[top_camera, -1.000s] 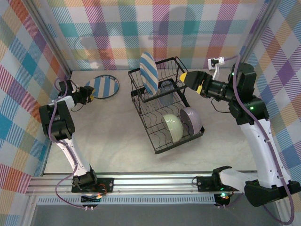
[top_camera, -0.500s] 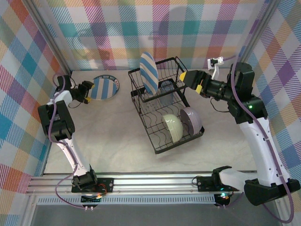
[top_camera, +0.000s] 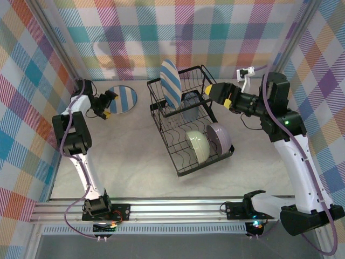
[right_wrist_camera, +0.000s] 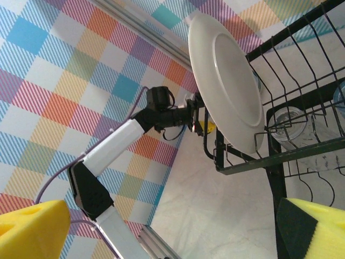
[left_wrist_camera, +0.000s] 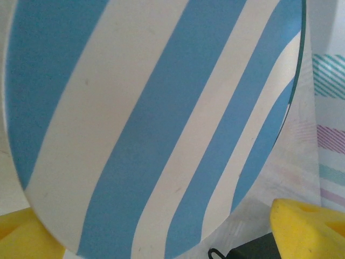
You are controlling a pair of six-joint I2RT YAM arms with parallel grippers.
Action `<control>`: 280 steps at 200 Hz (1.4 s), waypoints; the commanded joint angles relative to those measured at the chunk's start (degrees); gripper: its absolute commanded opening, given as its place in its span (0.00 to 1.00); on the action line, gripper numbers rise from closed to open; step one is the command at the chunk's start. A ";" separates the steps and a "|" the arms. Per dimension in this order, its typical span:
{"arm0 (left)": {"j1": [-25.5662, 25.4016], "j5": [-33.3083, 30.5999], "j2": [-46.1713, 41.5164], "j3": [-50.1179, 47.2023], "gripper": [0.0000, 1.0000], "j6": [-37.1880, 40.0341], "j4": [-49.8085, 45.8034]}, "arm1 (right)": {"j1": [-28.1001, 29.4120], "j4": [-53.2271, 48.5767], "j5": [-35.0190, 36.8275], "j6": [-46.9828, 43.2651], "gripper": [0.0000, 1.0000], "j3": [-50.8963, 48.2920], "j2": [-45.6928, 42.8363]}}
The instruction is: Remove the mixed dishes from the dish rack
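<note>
A blue-and-white striped plate (top_camera: 122,99) lies flat on the table at the back left. My left gripper (top_camera: 109,104) stands open at its near-left rim, and the plate (left_wrist_camera: 151,108) sits between the yellow fingertips (left_wrist_camera: 304,226) without being pinched. The black dish rack (top_camera: 178,162) holds an upright striped plate (top_camera: 170,82), a pale green bowl (top_camera: 197,145), a lavender bowl (top_camera: 220,136) and a grey-blue tumbler (top_camera: 190,106). My right gripper (top_camera: 211,91) hangs open just right of the rack's basket end. In the right wrist view the plate's white back (right_wrist_camera: 229,81) and the tumbler (right_wrist_camera: 291,125) show.
Checked walls close in the table at the back and on both sides. The left arm (right_wrist_camera: 124,135) reaches along the left wall. A metal rail (top_camera: 172,210) runs along the near edge, with bare table between it and the rack.
My left gripper has opened and let go of the striped plate, which now lies on the table. The left arm has shifted toward the back. The right gripper has stayed beside the rack.
</note>
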 commanded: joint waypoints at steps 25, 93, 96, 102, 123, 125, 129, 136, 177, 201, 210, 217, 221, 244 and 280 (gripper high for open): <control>-0.23 -4.20 0.88 3.94 0.96 1.32 -7.38 | 1.38 -4.07 3.30 -5.58 0.99 2.20 0.10; 0.15 -14.67 -3.71 7.16 1.00 5.04 -20.62 | 8.11 -12.29 12.36 -13.55 0.99 11.53 7.83; 0.17 -15.08 -4.16 7.10 1.00 5.36 -20.98 | 8.40 -12.78 12.87 -13.91 0.99 12.23 8.36; 0.21 -15.83 -5.09 6.98 1.00 5.97 -21.64 | 8.98 -13.68 13.86 -14.81 0.99 13.67 9.37; 0.44 -17.34 -9.45 5.76 1.00 7.87 -23.10 | 10.84 -18.00 17.57 -17.48 1.00 19.77 13.59; 0.46 -17.42 -9.94 5.52 1.00 8.02 -23.11 | 11.01 -18.32 17.83 -17.78 1.00 20.48 14.08; 0.47 -17.50 -11.02 5.05 1.00 8.29 -23.06 | 11.31 -19.27 18.33 -18.09 1.00 21.81 15.05; 0.41 -17.44 -12.86 4.01 1.00 8.78 -22.85 | 11.92 -20.82 19.31 -18.73 0.99 24.04 16.75; -0.14 -9.61 -23.67 -1.50 1.00 10.96 -20.09 | 15.03 -26.86 23.79 -21.08 0.94 37.05 26.82; -2.24 1.33 -31.65 -7.32 1.00 10.23 -14.28 | 16.42 -31.16 27.38 -22.23 0.90 46.09 33.56; -3.56 3.46 -34.74 -9.07 1.00 10.03 -12.88 | 16.82 -32.49 28.01 -22.76 0.88 49.64 36.05; -4.78 4.72 -37.04 -10.55 1.00 9.67 -11.49 | 17.15 -33.15 28.27 -22.90 0.88 51.79 37.76; -5.56 5.56 -38.35 -11.58 1.00 9.28 -10.33 | 17.30 -33.47 28.25 -22.95 0.88 53.07 38.65; -9.75 9.51 -45.18 -18.18 1.00 4.59 -1.99 | 17.96 -33.31 28.75 -22.67 0.84 56.56 42.08; -20.54 8.85 -50.09 -23.30 1.00 0.11 6.12 | 18.55 -32.41 29.89 -22.42 0.74 57.31 44.97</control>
